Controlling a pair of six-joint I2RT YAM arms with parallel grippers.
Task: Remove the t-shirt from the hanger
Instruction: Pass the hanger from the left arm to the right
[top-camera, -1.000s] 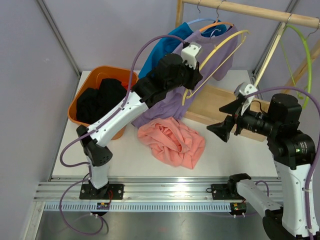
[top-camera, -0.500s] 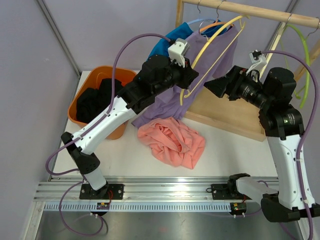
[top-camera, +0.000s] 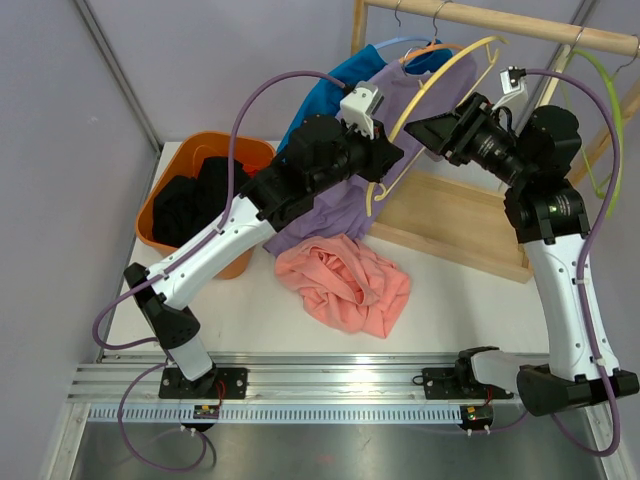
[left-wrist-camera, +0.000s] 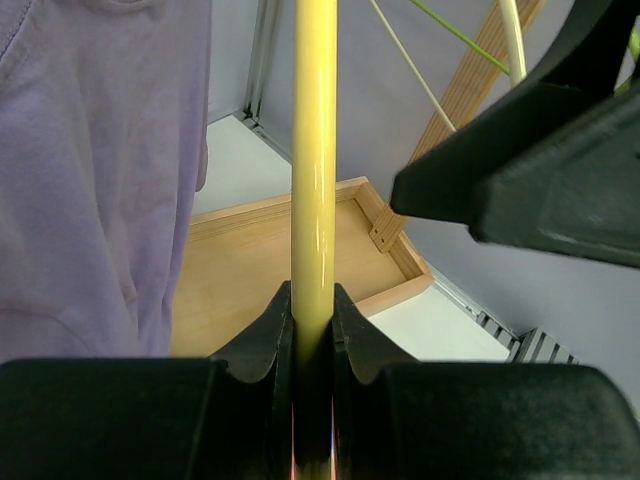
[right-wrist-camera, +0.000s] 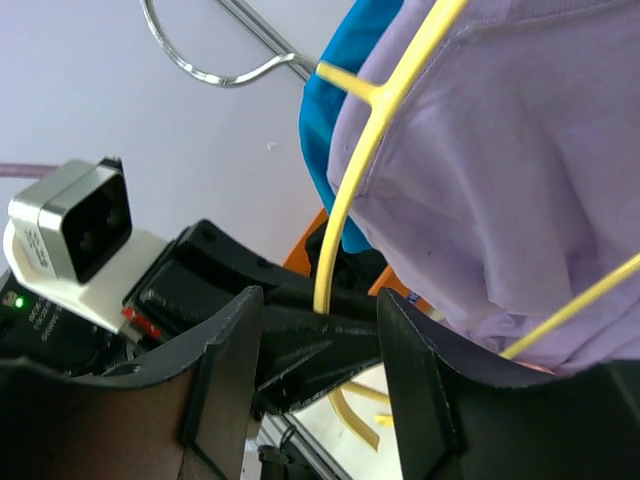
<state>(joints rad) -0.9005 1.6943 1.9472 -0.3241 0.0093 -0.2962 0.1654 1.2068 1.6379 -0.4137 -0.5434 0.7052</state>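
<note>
A lilac t-shirt (top-camera: 318, 215) hangs from an orange hanger on the wooden rail. My left gripper (top-camera: 383, 165) is shut on a bare yellow hanger's upper arm, seen as a yellow rod (left-wrist-camera: 313, 150) pinched between the jaws, with the shirt (left-wrist-camera: 90, 170) to its left. My right gripper (top-camera: 428, 130) is open just right of the left one, close to the hanger. In the right wrist view its fingers straddle the yellow bar (right-wrist-camera: 350, 190) without touching it, and the shirt (right-wrist-camera: 500, 170) lies ahead to the right.
An orange basket (top-camera: 163, 180) of black clothes stands at the left. A salmon garment (top-camera: 345, 282) lies on the table. A blue shirt (top-camera: 330, 95) hangs behind the lilac one. A wooden rail (top-camera: 500, 22), a wooden base tray (top-camera: 450, 225) and a green hanger (top-camera: 612, 110) are at the right.
My right arm has risen from low on the right up and left to the hanger beside the left gripper. My left gripper keeps its hold on the yellow hanger, which tilted up.
</note>
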